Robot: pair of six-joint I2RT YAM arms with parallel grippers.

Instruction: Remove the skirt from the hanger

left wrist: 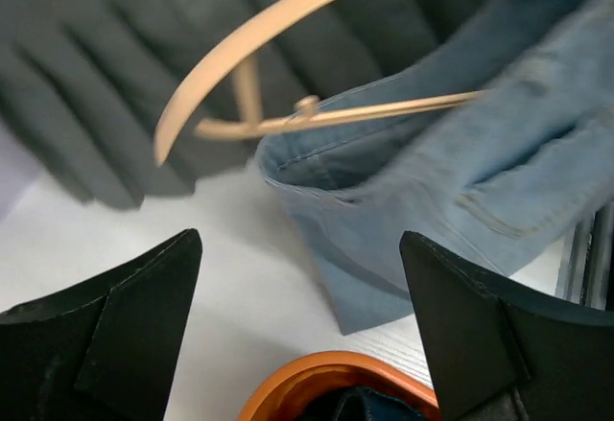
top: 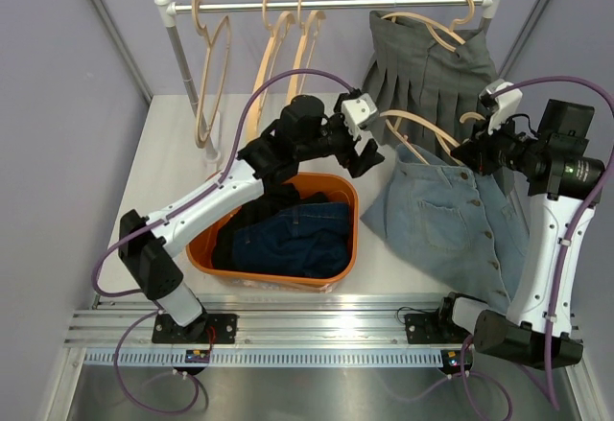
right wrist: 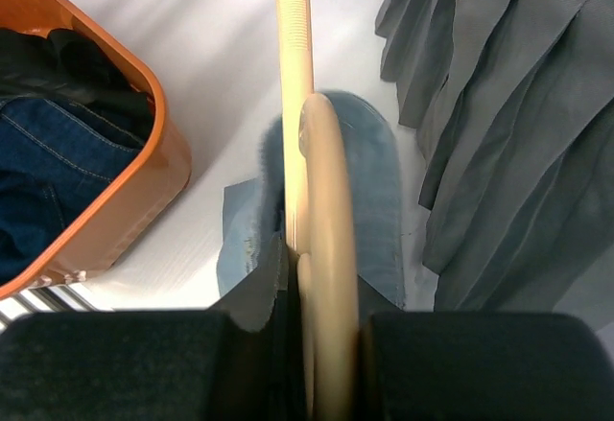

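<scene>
Loosely slumped — pale denim skirt, buttoned front

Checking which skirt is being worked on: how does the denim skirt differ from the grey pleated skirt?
The denim skirt is light blue with buttons; the grey pleated skirt is plain grey. The grey pleated skirt hangs from the rail; the denim skirt drapes onto the table. The right gripper grips the denim skirt's hanger; nothing touches the grey pleated skirt. Both sit on tan hangers.
</scene>
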